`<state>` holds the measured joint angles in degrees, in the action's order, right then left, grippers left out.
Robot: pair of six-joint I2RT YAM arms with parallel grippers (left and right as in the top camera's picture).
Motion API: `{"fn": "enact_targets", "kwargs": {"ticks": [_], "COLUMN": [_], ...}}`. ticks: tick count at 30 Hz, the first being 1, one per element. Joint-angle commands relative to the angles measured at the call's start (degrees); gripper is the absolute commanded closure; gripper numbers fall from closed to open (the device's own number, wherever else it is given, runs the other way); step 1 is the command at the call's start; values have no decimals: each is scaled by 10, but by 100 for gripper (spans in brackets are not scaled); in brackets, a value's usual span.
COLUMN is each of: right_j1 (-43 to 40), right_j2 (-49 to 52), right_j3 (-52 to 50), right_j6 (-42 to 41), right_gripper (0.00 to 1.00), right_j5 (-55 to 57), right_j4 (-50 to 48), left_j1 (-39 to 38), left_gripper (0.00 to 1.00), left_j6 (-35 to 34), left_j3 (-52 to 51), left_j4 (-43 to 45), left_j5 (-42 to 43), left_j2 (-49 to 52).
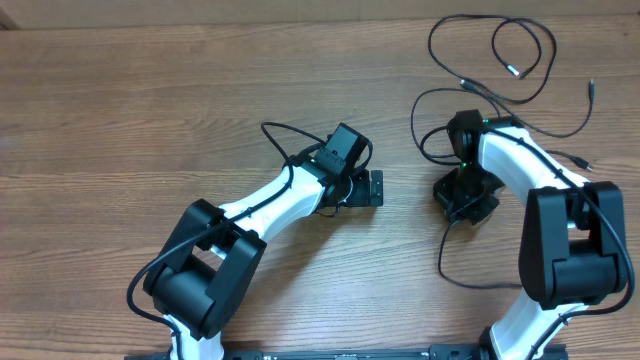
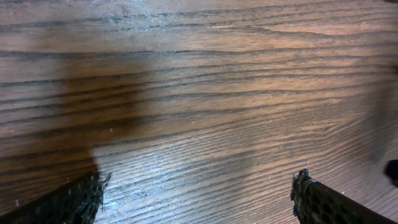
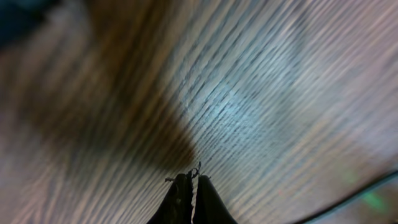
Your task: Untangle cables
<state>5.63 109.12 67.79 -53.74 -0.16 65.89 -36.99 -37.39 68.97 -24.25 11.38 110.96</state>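
The cables [image 1: 514,71] lay on the wooden surface [image 1: 150,100] at its far right corner in the overhead view, as thin black cords in loose overlapping loops; several small metal-tipped plug ends pointed outward from the loops, and one strand ran down toward the right arm [image 1: 520,165] and curved around its wrist; whether that strand touched the arm could not be told. The right claw [image 1: 465,200] sat low over the surface just below the loops, near them but apart from the main tangle; in the right wrist view its fingers [image 3: 186,202] were pressed together with no gap, and nothing could be seen pinched between them, so it was closed on itself above blurred wood grain [image 3: 261,93]; a thin dark line [image 3: 357,198] crossed the lower right corner of that view, too blurred to tell whether it was a cable. The left claw [image 1: 376,188] reached to the middle of the surface, well apart from the cables; in the left wrist view its two dark textured fingers [image 2: 68,202] stood wide apart at the bottom corners, with only bare wood [image 2: 199,93] and a shadow between them, so it was open and held nothing.
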Motion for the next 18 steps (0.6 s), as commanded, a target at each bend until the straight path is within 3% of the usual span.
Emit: {"fn": "enact_targets", "kwargs": {"ticks": [1,12,18], "right_j1": [3,3,1], "right_j2": [-7,-7,-9], "right_j3": [-21,-41,45], "right_j6": [0,15,53], "right_gripper": [96,96,96], "right_j5": [-25,-25,-22], "right_j4": [-21,-76,-20], "left_j1": [6,6,6], "left_gripper": [0,1,0], "left_j6": [-3,-3,-3], "left_j3": [-2,-2,-2], "left_j4": [-8,-9,-9], "left_j5": [7,7,7], "left_j2": [9,9,9]}}
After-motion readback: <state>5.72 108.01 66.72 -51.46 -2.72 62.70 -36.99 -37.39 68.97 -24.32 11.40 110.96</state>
